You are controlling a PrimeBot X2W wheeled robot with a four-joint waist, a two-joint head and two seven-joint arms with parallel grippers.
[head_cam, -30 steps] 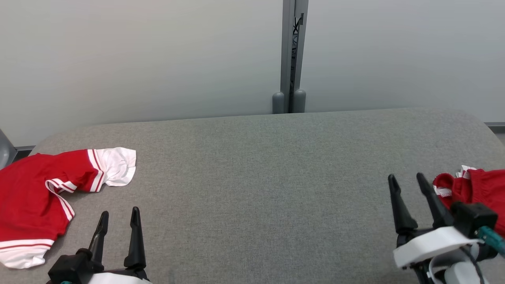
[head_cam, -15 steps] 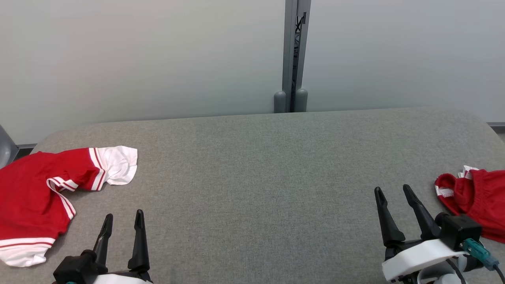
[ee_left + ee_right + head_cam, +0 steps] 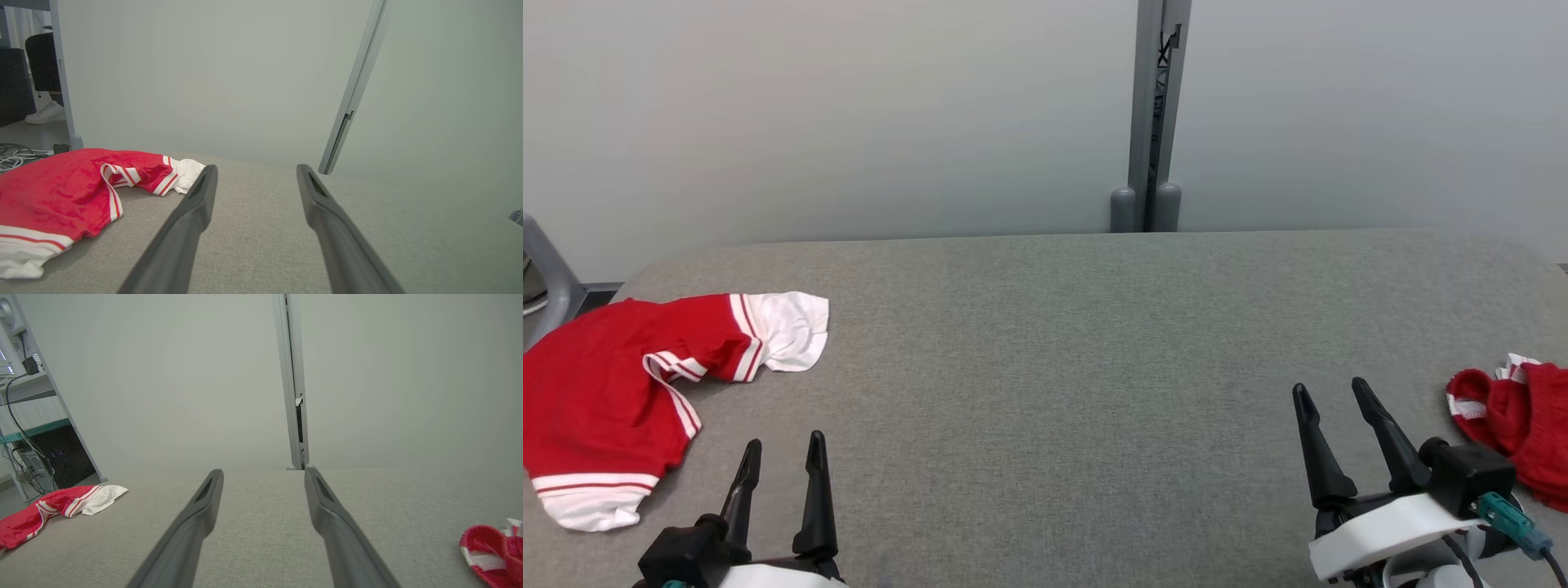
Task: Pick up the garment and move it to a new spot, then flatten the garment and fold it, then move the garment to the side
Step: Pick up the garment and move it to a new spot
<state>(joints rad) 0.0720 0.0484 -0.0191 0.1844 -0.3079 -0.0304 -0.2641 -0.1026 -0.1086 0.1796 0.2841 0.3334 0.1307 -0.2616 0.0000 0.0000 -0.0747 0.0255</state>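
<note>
We are looking across a grey fabric-covered table (image 3: pixel 1045 343) toward pale partition panels (image 3: pixel 809 122), which are meeting at a grey metal post (image 3: pixel 1156 106). Soft, even light is falling everywhere. Past the panels' left edge, we are seeing white cables (image 3: pixel 12 157) lying on the floor (image 3: pixel 28 134) near a white shoe (image 3: pixel 45 115).

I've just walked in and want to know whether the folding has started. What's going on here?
Nothing is being handled right now. The left gripper and the right gripper both hover open over the grey table, holding nothing. A red and white shirt lies rumpled at the table's left end, beside the left gripper. A bunched red garment sits at the right edge, just past the right gripper. Neither piece looks folded.
</note>
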